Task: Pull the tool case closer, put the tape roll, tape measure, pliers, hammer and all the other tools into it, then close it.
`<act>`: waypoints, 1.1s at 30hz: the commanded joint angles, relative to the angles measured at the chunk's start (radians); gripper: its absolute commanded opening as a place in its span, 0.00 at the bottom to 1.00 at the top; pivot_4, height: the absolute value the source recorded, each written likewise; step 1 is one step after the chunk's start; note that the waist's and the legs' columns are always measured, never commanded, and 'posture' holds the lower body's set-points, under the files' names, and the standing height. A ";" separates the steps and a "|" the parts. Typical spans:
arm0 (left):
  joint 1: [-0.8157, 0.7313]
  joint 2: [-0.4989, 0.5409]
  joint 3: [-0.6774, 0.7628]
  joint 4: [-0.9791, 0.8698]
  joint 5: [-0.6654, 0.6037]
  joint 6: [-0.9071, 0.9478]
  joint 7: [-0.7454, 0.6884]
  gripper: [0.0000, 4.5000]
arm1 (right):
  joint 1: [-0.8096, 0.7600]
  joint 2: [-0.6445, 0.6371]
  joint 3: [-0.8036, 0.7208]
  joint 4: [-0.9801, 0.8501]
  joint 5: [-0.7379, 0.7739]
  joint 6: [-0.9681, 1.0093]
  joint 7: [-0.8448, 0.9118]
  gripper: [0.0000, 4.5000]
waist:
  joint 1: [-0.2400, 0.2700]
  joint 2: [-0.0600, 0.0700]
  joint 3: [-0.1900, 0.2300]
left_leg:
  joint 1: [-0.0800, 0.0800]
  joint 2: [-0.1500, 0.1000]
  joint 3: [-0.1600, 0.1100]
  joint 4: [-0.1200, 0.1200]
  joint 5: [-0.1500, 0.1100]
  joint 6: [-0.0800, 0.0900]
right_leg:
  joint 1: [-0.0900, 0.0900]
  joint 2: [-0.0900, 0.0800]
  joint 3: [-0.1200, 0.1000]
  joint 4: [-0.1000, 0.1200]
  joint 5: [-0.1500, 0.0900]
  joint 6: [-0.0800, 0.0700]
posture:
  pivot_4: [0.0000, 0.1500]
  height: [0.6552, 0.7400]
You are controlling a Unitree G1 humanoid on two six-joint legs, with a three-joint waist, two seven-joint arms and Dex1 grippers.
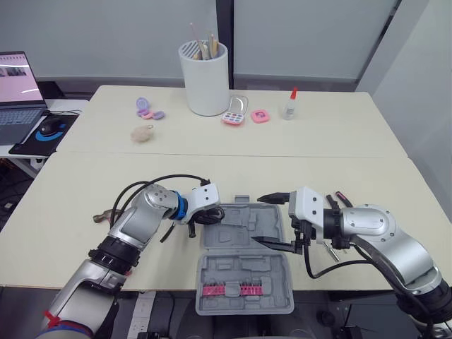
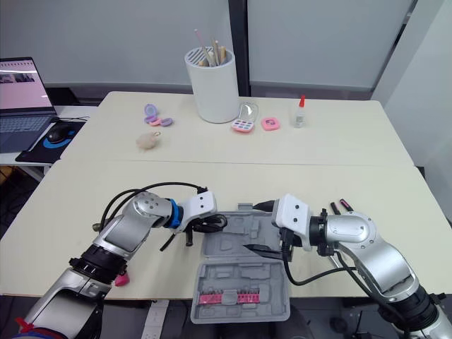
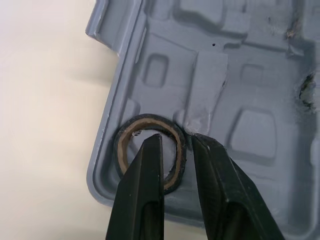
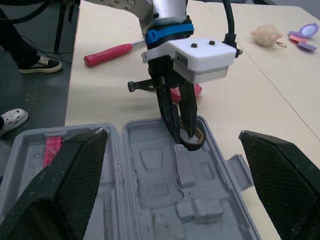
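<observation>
Nearest, head view: grey tool case lies wide open at the near edge of the table, its two halves flat, one beyond the other.
Near half: red bit strip sits in its moulded tray.
Left arm: left gripper reaches down into the far left corner of the case's far half.
Right arm: right gripper hangs over the right side of the case's far half, released and holding nothing.
Right of the case: slim dark handles lie on the table, too small to name.
Left of the case: a hammer's head pokes out from under the left arm.
Well beyond the case: white cup full of sticks, glue bottle, fluffy ball.

Left wrist view, task thing: tape roll, a black ring with a brown core, is tucked in the corner of the case, just inside its rim.
Left grasp: the black fingers sit astride the roll's wall, one through the hole and one outside, partly open.

Right wrist view, right grasp: its own two fingers stand far apart, the case's tray below and between them.
Roll: it stands tilted in the case's corner, under the left gripper.
Left of the case: red-handled hammer lies on the table, well apart from the case and past the left gripper.
Behind the left gripper: pink object, mostly hidden.
Floor beyond the table: a person's black shoe.
</observation>
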State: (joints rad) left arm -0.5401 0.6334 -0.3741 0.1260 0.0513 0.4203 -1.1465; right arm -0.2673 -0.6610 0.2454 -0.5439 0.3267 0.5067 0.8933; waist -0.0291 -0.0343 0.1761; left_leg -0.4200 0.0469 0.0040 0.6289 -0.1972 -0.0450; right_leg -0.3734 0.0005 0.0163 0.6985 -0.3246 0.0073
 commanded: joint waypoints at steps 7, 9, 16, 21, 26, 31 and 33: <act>0.059 0.042 0.170 -0.142 -0.117 0.026 0.040 0.21 | -0.011 -0.007 -0.033 -0.008 0.008 -0.027 0.008 1.00 | 0.001 0.000 0.000 | 0.000 0.000 0.000 0.000 0.000 0.000 | 0.000 0.000 0.000 0.000 0.000 0.000 | 1.00 1.00; 0.098 -0.007 0.220 -0.140 -0.164 -0.025 0.080 0.21 | -0.013 -0.004 -0.032 -0.006 0.007 -0.030 0.006 1.00 | 0.001 0.000 0.000 | 0.000 0.001 0.000 0.000 0.000 0.000 | 0.000 -0.001 0.000 0.000 0.000 0.000 | 1.00 1.00; 0.236 -0.146 0.298 -0.088 -0.218 -0.173 0.201 0.21 | -0.022 -0.004 -0.035 -0.006 0.009 -0.028 0.008 1.00 | 0.001 0.000 0.000 | 0.000 0.001 -0.001 0.000 0.000 0.000 | 0.001 -0.003 0.000 0.000 0.000 0.000 | 1.00 1.00; 0.257 -0.170 0.267 0.001 -0.177 -0.266 0.256 0.21 | -0.027 -0.013 -0.039 -0.009 0.008 -0.024 0.010 1.00 | 0.002 0.000 0.000 | 0.001 0.000 -0.001 0.000 0.000 0.000 | 0.001 -0.003 0.000 0.000 0.000 0.000 | 1.00 1.00; 0.254 -0.198 0.228 0.104 -0.145 -0.304 0.276 0.21 | -0.024 -0.024 -0.047 -0.018 0.013 -0.017 0.012 1.00 | 0.002 0.000 0.000 | 0.001 -0.001 0.000 0.000 0.000 0.000 | 0.001 -0.003 0.000 0.000 0.000 0.000 | 1.00 1.00; 0.243 -0.203 0.197 0.162 -0.102 -0.316 0.293 0.21 | -0.022 -0.035 -0.054 -0.020 0.014 -0.014 0.013 1.00 | 0.002 0.000 0.000 | 0.001 0.000 0.000 0.000 0.000 0.000 | 0.002 -0.002 0.000 0.000 0.000 0.000 | 1.00 1.00; 0.242 -0.204 0.194 0.173 -0.101 -0.318 0.291 0.21 | -0.022 -0.037 -0.055 -0.019 0.014 -0.014 0.011 1.00 | 0.002 0.000 -0.001 | 0.002 0.000 0.000 0.000 0.000 0.000 | 0.002 -0.002 0.000 0.000 0.000 0.000 | 1.00 1.00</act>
State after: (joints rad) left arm -0.3009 0.4310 -0.1627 0.2781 -0.0713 0.0992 -0.8617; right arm -0.2853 -0.6920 0.2183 -0.5380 0.3327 0.4996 0.9028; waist -0.0269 -0.0344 0.1755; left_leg -0.4175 0.0468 0.0037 0.6289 -0.1972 -0.0450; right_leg -0.3704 -0.0016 0.0159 0.6983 -0.3243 0.0076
